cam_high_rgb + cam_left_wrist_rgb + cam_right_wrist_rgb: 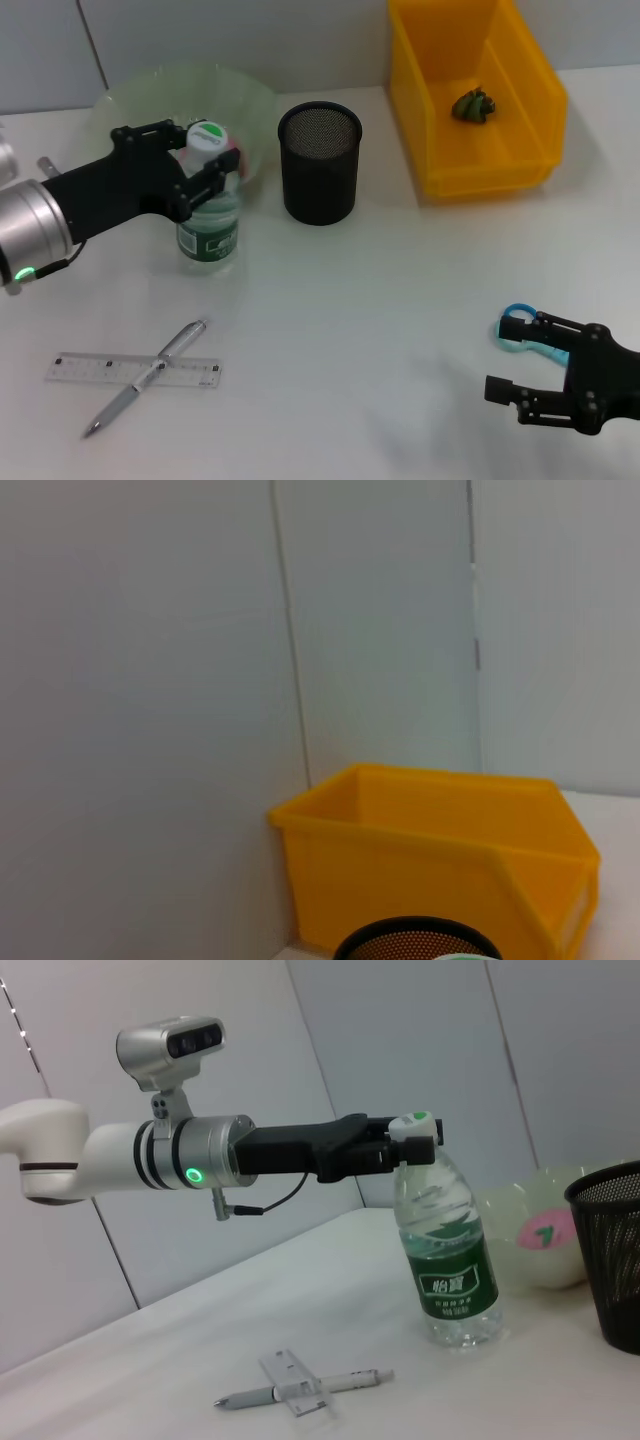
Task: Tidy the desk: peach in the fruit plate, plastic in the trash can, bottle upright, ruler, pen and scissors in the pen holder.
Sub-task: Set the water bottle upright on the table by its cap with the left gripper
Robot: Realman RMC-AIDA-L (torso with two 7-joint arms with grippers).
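Note:
A clear water bottle [209, 228] with a green label and a white-green cap stands upright on the table; it also shows in the right wrist view [445, 1260]. My left gripper [205, 152] is shut on its neck just under the cap, as the right wrist view [395, 1155] shows too. The black mesh pen holder [319, 160] stands to its right. A clear ruler [100, 368] and a silver pen [150, 375] lie crossed at the front left. My right gripper [522, 358] is open low at the front right, next to blue-handled scissors [517, 328]. Crumpled green plastic [473, 105] lies in the yellow bin [530, 90].
A translucent green plate [170, 95] sits behind the bottle, with something pink [545, 1232] in it, mostly hidden. The left wrist view shows the yellow bin [440, 850], the pen holder rim [415, 942] and the grey wall. The white table runs between the two arms.

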